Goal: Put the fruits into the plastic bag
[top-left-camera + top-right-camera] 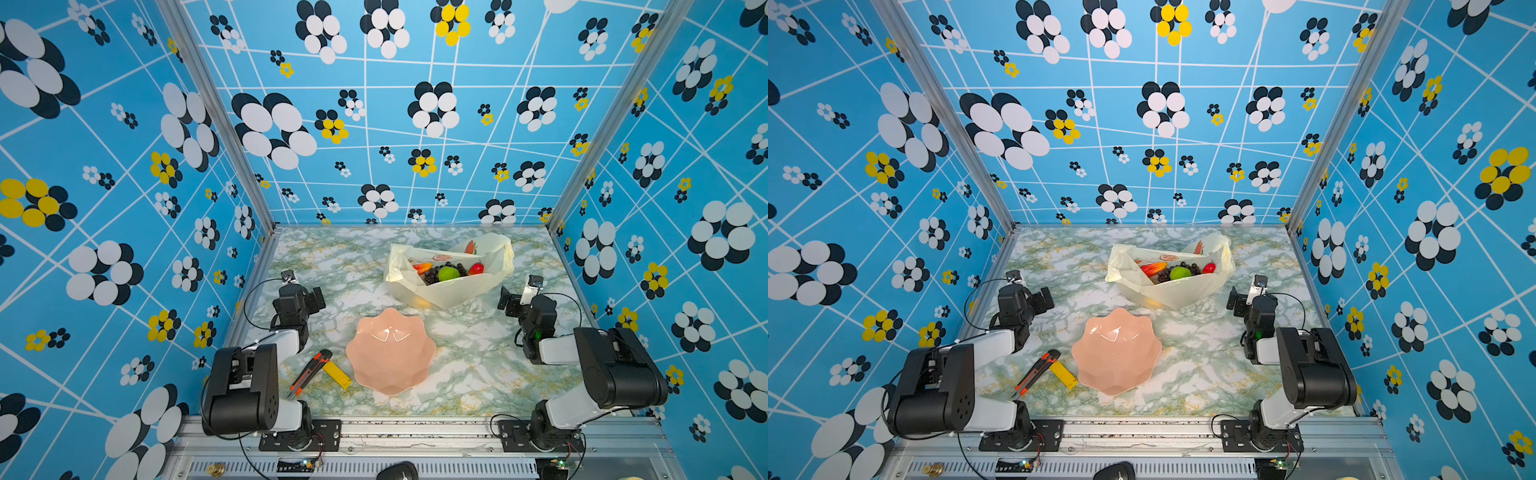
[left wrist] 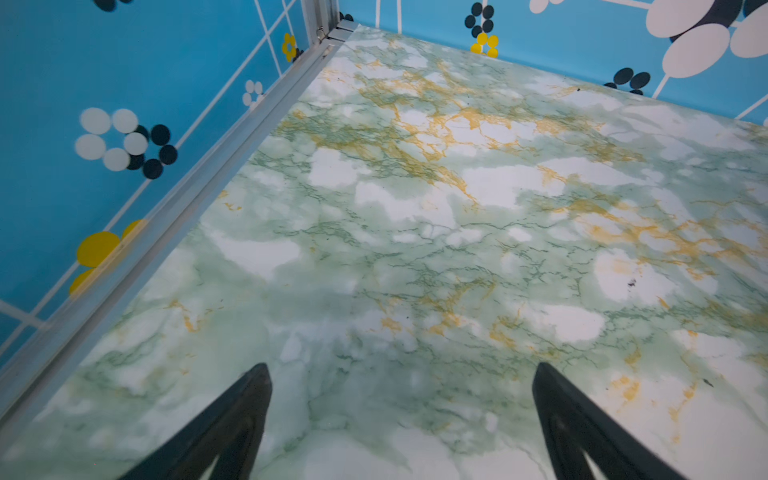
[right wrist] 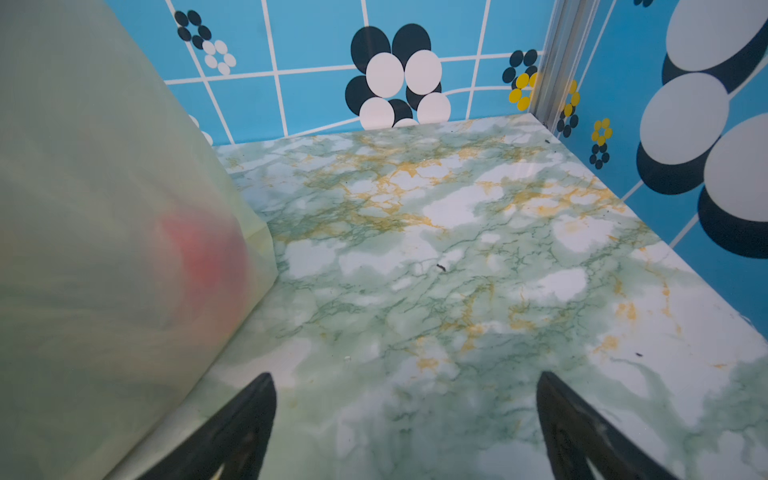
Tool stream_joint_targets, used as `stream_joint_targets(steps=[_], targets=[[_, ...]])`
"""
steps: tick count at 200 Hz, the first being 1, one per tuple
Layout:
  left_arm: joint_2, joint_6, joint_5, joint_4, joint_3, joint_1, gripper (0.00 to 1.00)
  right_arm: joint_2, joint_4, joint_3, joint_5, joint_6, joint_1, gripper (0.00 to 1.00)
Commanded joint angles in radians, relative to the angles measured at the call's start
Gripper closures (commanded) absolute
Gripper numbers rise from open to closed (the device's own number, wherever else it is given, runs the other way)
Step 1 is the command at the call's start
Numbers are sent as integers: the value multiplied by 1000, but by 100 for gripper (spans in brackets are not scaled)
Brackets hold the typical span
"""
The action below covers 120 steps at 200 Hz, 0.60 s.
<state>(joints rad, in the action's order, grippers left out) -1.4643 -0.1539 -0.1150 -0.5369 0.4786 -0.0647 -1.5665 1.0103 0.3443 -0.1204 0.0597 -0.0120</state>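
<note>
Marble worktop [image 1: 478,374] w/ plastic bag [image 1: 449,293] at far centre-right, mouth open, pink bowl [image 1: 390,353] nearer, apart from it. Left hand [image 2: 401,370] and right hand [image 3: 405,376] both released, empty, over bare worktop, right one just beside bag. Fruits [image 1: 448,273] piled inside bag.

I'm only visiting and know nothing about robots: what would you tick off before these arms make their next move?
1. fruits inside the plastic bag: ok, several show in its open mouth.
2. Every fruit accounted for: cannot tell, the bag hides part of its contents.
3. pink bowl empty: ok.
4. No fruit loose on the table: ok; by the bowl lie only a utility knife and a yellow block.
5. left gripper open, holding nothing: ok.
6. right gripper open, holding nothing: ok, though the bag's wall stands close beside it.
</note>
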Motion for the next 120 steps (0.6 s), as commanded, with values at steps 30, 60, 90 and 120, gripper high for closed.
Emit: stream_joint_targets(steps=[30,60,90,120], targets=[[-47,165,65,-146,19,107,1,13,-54,22,1,4,-5,1],[-52,154,105,-286,-63,89,1,14,-56,21,1,4,-5,1],[-79,148,91,-373,-95,85,1,13,-52,19,2,4,-5,1],[-78,145,87,-361,-91,85,1,13,-50,20,1,3,-6,1]])
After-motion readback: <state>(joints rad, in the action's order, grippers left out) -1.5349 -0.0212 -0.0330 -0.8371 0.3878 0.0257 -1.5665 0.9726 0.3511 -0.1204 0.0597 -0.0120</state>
